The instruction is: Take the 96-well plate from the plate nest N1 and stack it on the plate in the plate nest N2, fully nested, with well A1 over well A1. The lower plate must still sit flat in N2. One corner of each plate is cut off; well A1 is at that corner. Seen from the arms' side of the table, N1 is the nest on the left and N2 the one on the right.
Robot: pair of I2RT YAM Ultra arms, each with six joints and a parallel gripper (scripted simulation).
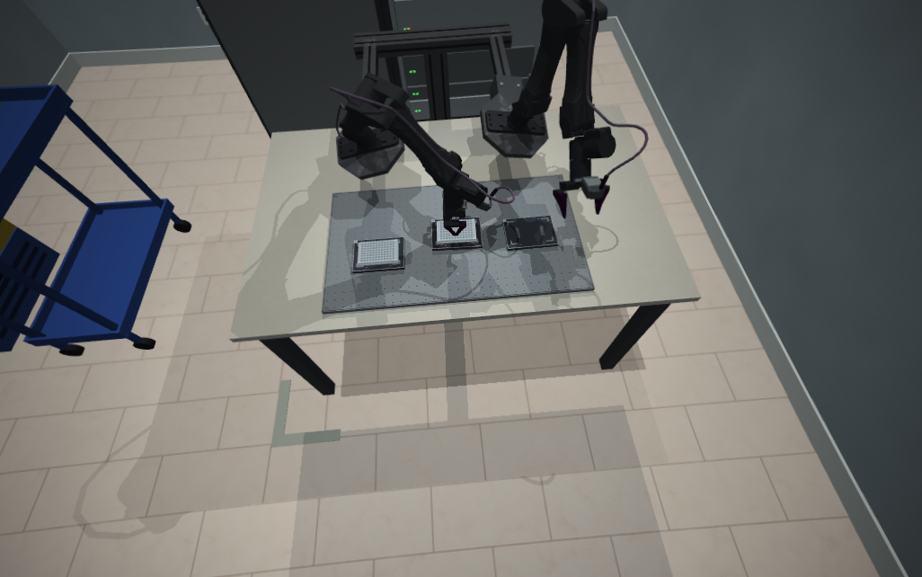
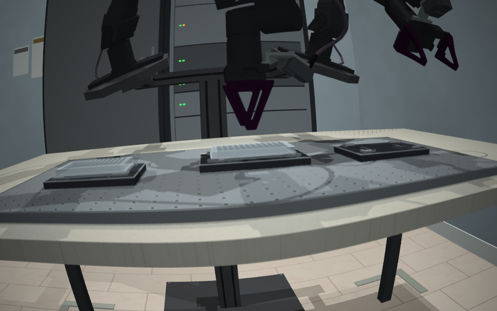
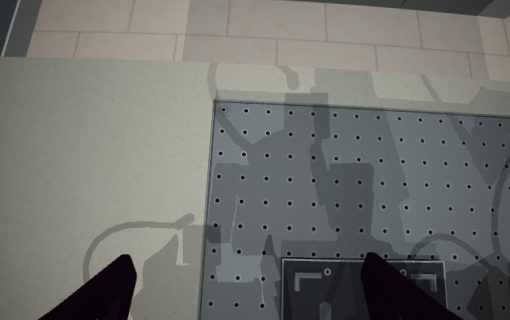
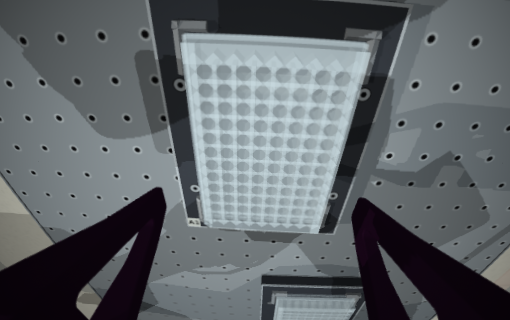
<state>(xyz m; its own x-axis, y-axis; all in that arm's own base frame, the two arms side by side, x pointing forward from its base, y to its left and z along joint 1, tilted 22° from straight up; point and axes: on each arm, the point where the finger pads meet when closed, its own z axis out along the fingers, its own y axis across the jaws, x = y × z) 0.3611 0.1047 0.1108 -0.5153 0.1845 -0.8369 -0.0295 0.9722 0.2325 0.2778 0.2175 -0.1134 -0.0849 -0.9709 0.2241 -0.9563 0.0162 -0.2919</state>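
Right pincer point(image 1: 455, 229) point(image 2: 250, 126) point(image 4: 260, 195) was released, nothing in it, jaws spread wide, hanging above the middle nest, N1 point(image 1: 456, 246) point(image 2: 256, 165) point(image 4: 362, 130). The plate to move point(image 1: 470, 235) point(image 2: 253, 150) point(image 4: 270, 135) sat in that nest, untouched, below the pincer with space between. Its long axis ran along the row of nests, toward the target plate point(image 1: 377, 252) point(image 2: 93, 166) point(image 4: 312, 309) in N2 point(image 1: 378, 269) point(image 2: 91, 182) point(image 4: 320, 280), which lay on the robot's right of the middle nest.

In the right wrist view the jaws stood off to either side of the long axis, so closing them looked set to squeeze the plate across its short width. The plate was mostly farther up that view than the fingertips, so centring was hard to judge; probably a small shift along the long axis, then straight down. The A1 tag showed at the nest corner nearer N2; cut corner too faint to confirm.

Right arm was clearly nearer. Left pincer point(image 1: 580, 214) point(image 2: 441, 67) point(image 3: 248, 260) was released and empty too, well apart on the robot's left of the middle nest, past the spare nest point(image 1: 530, 232) point(image 2: 396, 155) point(image 3: 350, 300). Step judged: lining up for the pick; stacking not yet begun.
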